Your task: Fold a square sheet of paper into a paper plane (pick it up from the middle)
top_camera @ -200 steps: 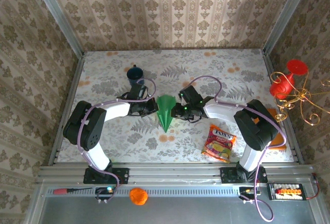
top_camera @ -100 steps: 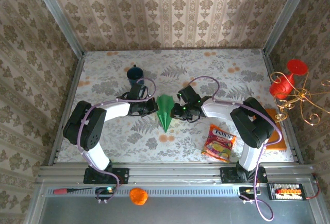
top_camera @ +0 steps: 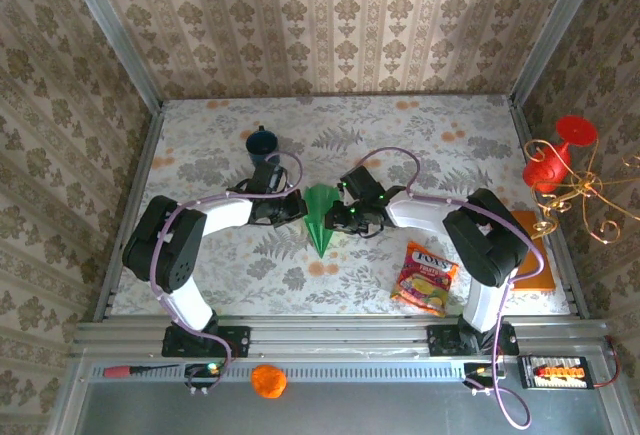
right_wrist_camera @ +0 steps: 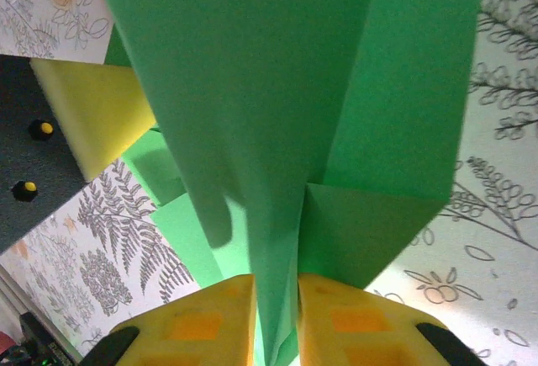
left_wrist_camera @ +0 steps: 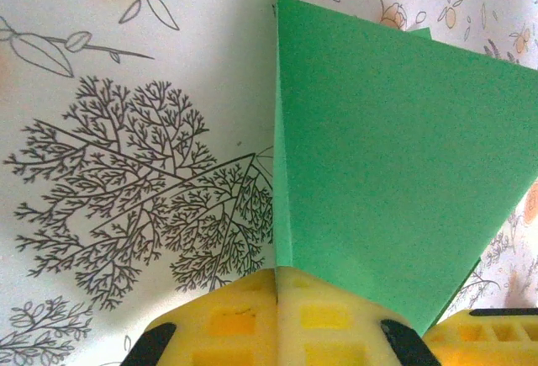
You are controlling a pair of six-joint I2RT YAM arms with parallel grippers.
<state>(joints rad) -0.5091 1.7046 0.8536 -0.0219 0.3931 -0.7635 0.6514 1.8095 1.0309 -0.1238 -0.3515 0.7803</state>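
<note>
Paper plane (top_camera: 320, 217): one. Blue mug (top_camera: 262, 142): one. Snack packet (top_camera: 426, 278): one. Orange board (top_camera: 541, 273): one. Orange ball (top_camera: 268, 380): one.

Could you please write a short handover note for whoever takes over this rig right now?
Left gripper: shut on the left side of the paper plane.
Right gripper: part open around a raised fold on the plane's right side.
Plane: mid-table between the grippers, nose toward the arm bases.
Done: sheet folded into a dart shape.
Left: probably final creasing and release; whether every fold is finished cannot be told.
</note>
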